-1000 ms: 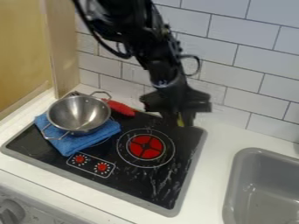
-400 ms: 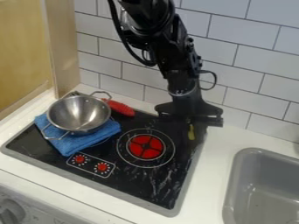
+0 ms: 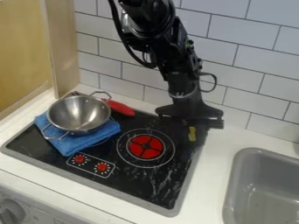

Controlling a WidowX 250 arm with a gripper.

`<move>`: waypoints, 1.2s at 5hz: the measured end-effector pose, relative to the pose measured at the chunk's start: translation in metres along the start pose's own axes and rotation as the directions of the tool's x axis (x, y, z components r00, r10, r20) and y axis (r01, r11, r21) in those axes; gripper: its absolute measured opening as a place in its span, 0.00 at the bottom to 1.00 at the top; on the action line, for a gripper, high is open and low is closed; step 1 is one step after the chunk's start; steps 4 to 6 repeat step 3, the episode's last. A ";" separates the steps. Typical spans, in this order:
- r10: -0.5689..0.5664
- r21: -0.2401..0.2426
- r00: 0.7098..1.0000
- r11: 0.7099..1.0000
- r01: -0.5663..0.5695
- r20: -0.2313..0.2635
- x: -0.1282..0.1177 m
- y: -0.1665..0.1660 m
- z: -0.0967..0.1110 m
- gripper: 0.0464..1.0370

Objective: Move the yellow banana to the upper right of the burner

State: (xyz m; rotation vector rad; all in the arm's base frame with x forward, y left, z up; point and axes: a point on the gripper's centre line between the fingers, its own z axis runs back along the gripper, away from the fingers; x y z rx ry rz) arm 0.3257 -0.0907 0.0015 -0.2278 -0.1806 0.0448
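The black gripper point(image 3: 192, 131) hangs low over the back right part of the black stove top, coming down from the arm above. The yellow banana point(image 3: 192, 134) shows as a small upright strip right at the gripper, up and to the right of the red burner point(image 3: 146, 146). Dark parts of the gripper stand around it against the dark stove, and its upper end is partly hidden. Whether it rests on the stove cannot be made out.
A metal pot point(image 3: 79, 114) sits on a folded blue cloth point(image 3: 81, 141) at the stove's left, with a red object point(image 3: 121, 108) behind it. A grey sink point(image 3: 262, 188) lies at the right, and a tiled wall point(image 3: 251, 74) rises behind.
The gripper and the banana have moved right and down in the view, mostly between the two earlier frames. Since then both have shifted only slightly; the pot and cloth have stayed put.
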 end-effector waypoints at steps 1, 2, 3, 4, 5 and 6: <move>-0.002 -0.016 1.000 1.000 0.002 -0.002 0.000 -0.003 0.000 0.76; -0.013 -0.032 1.000 0.999 0.013 0.003 0.001 -0.005 0.001 0.95; -0.027 -0.030 0.999 0.999 0.028 0.019 -0.001 -0.002 0.005 0.95; -0.027 -0.030 0.999 0.999 0.028 0.019 -0.001 -0.002 0.005 0.95; -0.027 -0.030 0.999 0.999 0.028 0.019 -0.001 -0.002 0.005 0.95; -0.027 -0.030 0.999 0.999 0.028 0.019 -0.001 -0.002 0.005 0.95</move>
